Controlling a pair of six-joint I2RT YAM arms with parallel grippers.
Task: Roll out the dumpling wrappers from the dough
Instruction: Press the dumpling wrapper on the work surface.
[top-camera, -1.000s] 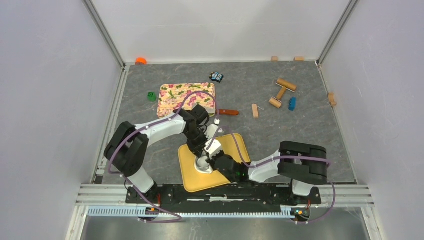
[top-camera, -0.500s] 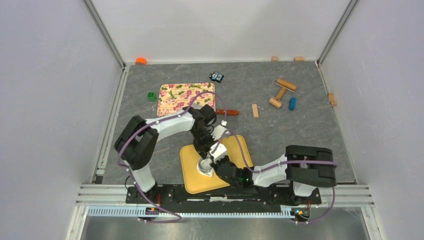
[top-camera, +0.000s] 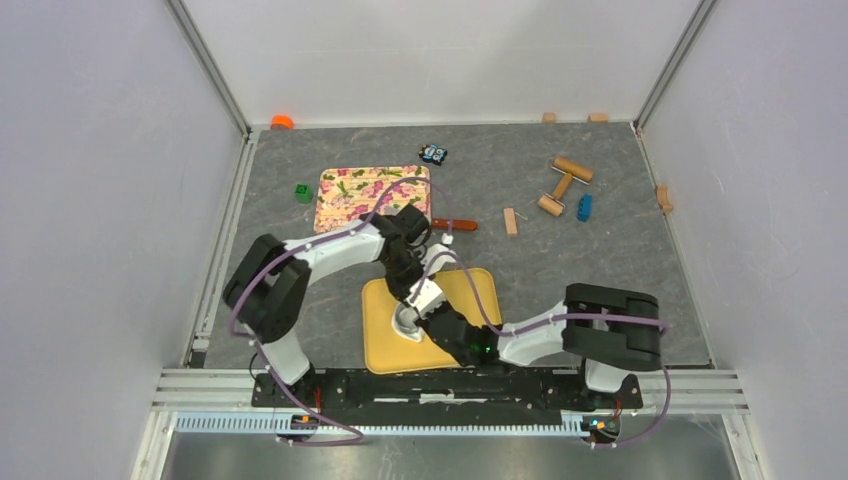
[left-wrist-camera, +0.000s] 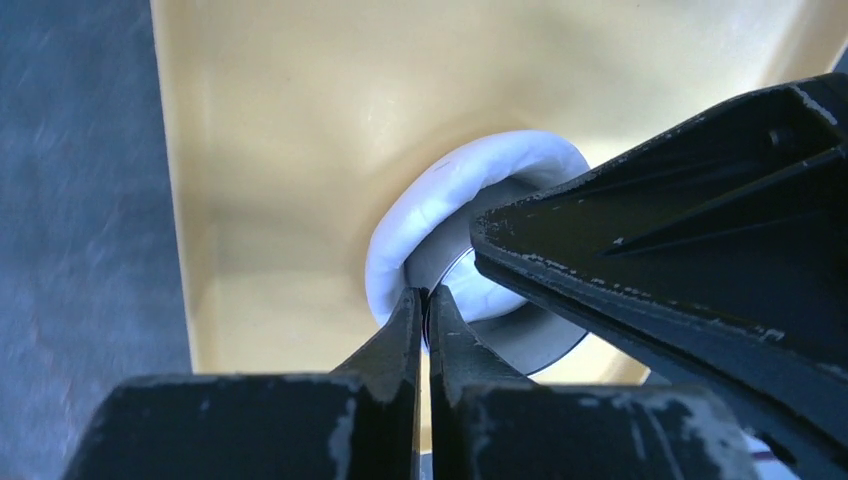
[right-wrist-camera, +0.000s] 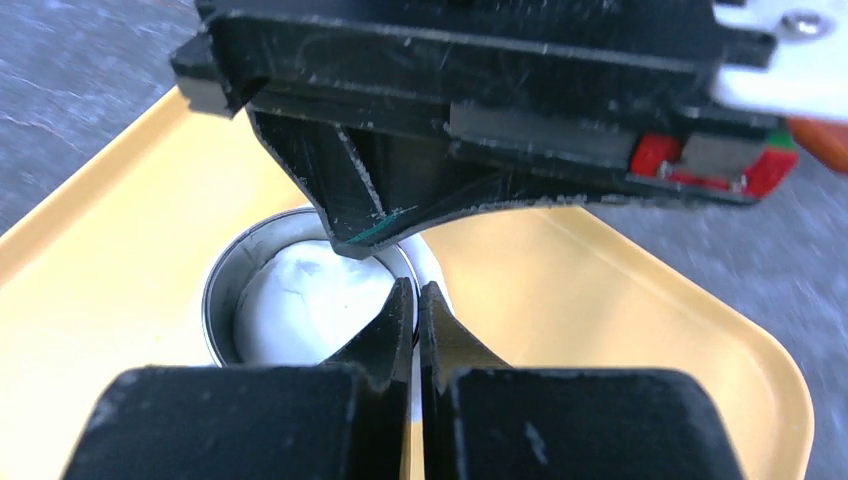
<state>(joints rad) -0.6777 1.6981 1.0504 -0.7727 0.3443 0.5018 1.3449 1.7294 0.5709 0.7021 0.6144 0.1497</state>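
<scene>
Left gripper (left-wrist-camera: 425, 300) pinches the rim of the metal ring (right-wrist-camera: 225, 290) pressed on the dough (left-wrist-camera: 440, 190). Right gripper (right-wrist-camera: 417, 290) is clenched, its tips at that rim. Since a second ago, the yellow tray (top-camera: 470, 290) has turned squarer.

Floral board (top-camera: 345, 195) behind yellow tray (top-camera: 385, 350); wood blocks (top-camera: 573, 168) far rt.

The dough (left-wrist-camera: 450, 185) is matte white, and the tray (top-camera: 385, 352) is plain yellow. The table (top-camera: 600, 270) is dark grey with pale veins like marble. The board (top-camera: 345, 200) has a pattern of pink flowers and green leaves on cream. One small block (top-camera: 303, 192) is green, and another block (top-camera: 584, 207) is blue.
</scene>
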